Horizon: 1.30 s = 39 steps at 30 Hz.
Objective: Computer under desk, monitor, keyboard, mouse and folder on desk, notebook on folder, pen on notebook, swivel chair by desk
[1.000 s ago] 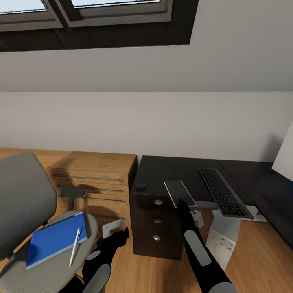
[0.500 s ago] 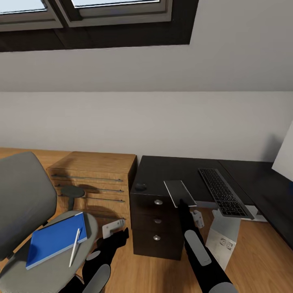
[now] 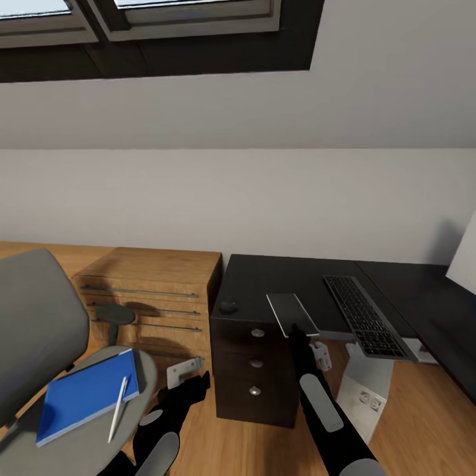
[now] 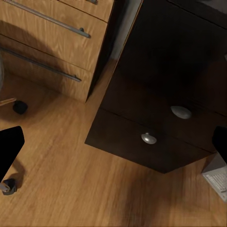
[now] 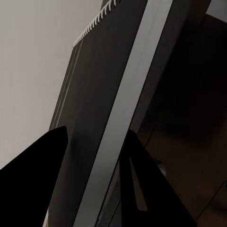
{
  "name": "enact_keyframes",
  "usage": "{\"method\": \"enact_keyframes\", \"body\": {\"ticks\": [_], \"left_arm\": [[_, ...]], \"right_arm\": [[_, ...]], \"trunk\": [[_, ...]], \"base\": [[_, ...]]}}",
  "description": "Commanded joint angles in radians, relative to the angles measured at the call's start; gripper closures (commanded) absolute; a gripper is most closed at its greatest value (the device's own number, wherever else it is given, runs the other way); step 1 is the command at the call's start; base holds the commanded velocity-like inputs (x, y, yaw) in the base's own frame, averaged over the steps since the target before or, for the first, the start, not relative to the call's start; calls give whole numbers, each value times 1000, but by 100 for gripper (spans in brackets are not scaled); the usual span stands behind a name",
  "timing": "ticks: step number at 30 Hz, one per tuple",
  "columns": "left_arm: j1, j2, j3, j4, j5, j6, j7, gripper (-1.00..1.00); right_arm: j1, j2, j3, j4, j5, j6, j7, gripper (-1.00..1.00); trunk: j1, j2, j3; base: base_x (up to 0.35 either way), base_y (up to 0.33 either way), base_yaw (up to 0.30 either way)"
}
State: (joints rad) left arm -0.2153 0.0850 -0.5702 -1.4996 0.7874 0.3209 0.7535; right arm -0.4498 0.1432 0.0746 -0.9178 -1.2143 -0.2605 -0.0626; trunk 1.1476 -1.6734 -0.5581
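— What had changed against the earlier head view?

— Very little among the things themselves. The whole picture had shifted a touch, so the camera had moved: the swivel chair (image 3: 39,344) sat a little further toward the lower left edge, and the keyboard (image 3: 369,316) and the computer (image 3: 368,390) under the worktop (image 3: 277,281) had slid slightly right.

— And the right gripper (image 3: 295,328)?

— At lower centre, as before, its fingers (image 5: 142,189) closed narrowly on the edge of the grey notebook (image 3: 291,313), which lay on the near edge of the dark worktop, left of the keyboard. In the right wrist view the notebook (image 5: 111,118) ran between the two fingers.

— The left one?

— The left gripper (image 3: 192,382) hung low at lower left, beside the dark drawer unit (image 3: 254,370). Its fingers (image 4: 9,146) stood wide apart with nothing between them.

— The other things?

— The blue folder (image 3: 82,396) lay on the chair seat with the white pen (image 3: 118,408) across its right edge. The mouse (image 3: 229,307) sat on the worktop's left corner. A sliver of the monitor (image 3: 465,254) showed at the right edge.
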Motion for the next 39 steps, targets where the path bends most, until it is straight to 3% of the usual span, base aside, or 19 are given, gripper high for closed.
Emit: {"method": "enact_keyframes", "body": {"ticks": [1, 19, 36, 37, 39], "left_arm": [[-1, 1, -2, -1, 4, 3, 7, -100], [-1, 1, -2, -1, 5, 3, 7, -100], [-1, 1, -2, 1, 5, 3, 7, -100], [-1, 1, -2, 1, 5, 3, 7, -100], [-1, 1, -2, 1, 6, 3, 7, -100]], "right_arm": [[-1, -1, 4, -1, -7, -6, -5, 100], [0, -1, 4, -1, -6, -5, -5, 100], [-1, -1, 4, -1, -4, -3, -8, 100], [-1, -1, 4, -1, -4, -3, -8, -100], [-1, -1, 4, -1, -4, -3, -8, -100]], "trunk": [[0, -1, -1], [0, -1, -1], [0, -1, -1], [0, -1, -1], [0, -1, -1]], "base": [[160, 0, 0], [114, 0, 0], [8, 0, 0], [0, 0, 0], [0, 0, 0]]}}
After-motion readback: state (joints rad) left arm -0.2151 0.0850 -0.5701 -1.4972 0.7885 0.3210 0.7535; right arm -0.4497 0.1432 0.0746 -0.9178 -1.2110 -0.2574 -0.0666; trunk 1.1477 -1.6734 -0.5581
